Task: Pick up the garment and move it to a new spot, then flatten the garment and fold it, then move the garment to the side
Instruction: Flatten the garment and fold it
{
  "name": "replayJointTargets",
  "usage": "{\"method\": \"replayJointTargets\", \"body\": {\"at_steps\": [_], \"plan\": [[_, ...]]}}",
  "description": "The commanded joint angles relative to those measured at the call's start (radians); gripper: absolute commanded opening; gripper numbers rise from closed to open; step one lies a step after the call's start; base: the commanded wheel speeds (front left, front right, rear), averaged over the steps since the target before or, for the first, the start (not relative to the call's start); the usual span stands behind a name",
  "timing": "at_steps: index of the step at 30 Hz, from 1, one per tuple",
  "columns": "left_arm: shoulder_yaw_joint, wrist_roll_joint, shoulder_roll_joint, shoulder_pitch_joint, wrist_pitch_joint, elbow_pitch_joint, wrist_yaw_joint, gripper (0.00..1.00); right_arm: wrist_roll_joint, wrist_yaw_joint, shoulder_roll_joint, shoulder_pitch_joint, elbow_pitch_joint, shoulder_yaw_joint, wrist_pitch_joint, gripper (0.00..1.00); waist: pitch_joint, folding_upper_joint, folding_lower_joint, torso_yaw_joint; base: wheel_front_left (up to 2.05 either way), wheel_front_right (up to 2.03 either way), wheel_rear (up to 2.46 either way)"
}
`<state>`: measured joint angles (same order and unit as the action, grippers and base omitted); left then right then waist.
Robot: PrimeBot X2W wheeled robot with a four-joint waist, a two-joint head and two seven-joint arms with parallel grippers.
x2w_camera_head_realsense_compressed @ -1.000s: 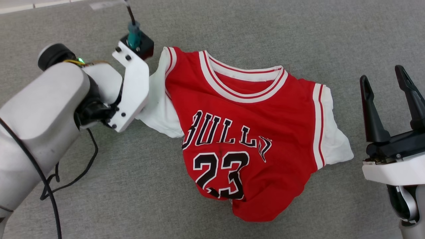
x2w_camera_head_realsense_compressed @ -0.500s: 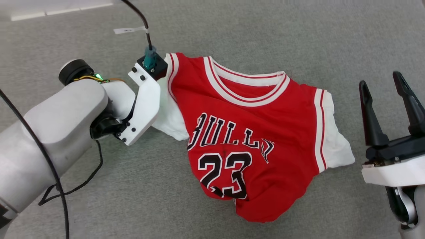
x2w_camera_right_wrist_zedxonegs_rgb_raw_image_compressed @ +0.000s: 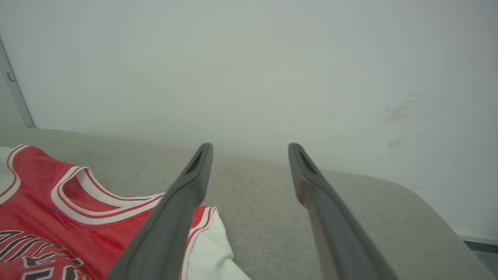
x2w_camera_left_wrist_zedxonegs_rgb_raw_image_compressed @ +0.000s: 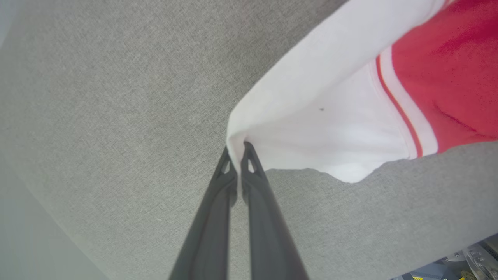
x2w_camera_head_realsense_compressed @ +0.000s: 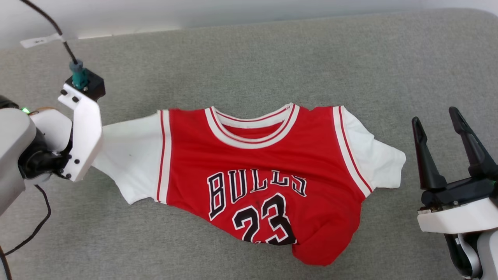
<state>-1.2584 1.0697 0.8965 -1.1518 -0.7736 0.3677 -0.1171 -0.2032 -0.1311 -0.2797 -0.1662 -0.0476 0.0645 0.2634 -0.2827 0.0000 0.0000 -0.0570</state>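
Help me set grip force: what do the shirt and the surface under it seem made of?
The shirt: soft, thin knit cloth, matte, likely cotton or polyester; it drapes and bunches at the hem. The surface: grey woven fabric, matte, with a fine weave; what lies under it cannot be told.

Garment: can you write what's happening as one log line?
left claw: shut on sleeve | right claw: open, touching nothing | garment: face up on grey surface

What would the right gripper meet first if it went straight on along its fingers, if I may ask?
Nothing close: the right gripper points past the garment, which lies off to its left, across the grey surface; probably the pale wall first, though depth is unclear.
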Motion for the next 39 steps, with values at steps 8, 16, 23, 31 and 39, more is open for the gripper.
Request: {"method": "replayJointTargets", "body": {"at_steps": [8,16,23,31,39], "plan": [[0.002,-0.019,-0.027,0.060,0.074,0.095,0.051,0.00,-0.001,0.001,0.000,-0.038,-0.003,0.011,0.002,1.00,-0.074,0.0000,0.0000,-0.049,0.00,0.00,0.00],[-0.008,-0.072,-0.090,0.103,0.157,0.224,0.057,1.00,-0.002,0.001,0.005,-0.046,0.012,0.009,0.002,1.00,-0.078,0.0000,0.0000,-0.053,0.00,0.00,0.00],[0.035,-0.059,-0.099,0.015,0.201,0.233,0.026,1.00,0.001,0.001,0.011,-0.017,0.009,-0.009,0.002,1.00,-0.038,0.0000,0.0000,-0.022,0.00,0.00,0.00],[0.034,-0.048,-0.079,-0.044,0.126,0.214,0.013,1.00,-0.002,0.001,0.007,-0.030,-0.005,-0.001,0.002,1.00,-0.046,0.0000,0.0000,-0.028,0.00,0.00,0.00],[0.023,-0.018,-0.076,0.039,0.109,0.231,0.032,1.00,-0.002,0.001,0.012,-0.053,-0.017,0.006,0.002,1.00,-0.094,0.0000,0.0000,-0.065,0.00,0.00,0.00]]}}
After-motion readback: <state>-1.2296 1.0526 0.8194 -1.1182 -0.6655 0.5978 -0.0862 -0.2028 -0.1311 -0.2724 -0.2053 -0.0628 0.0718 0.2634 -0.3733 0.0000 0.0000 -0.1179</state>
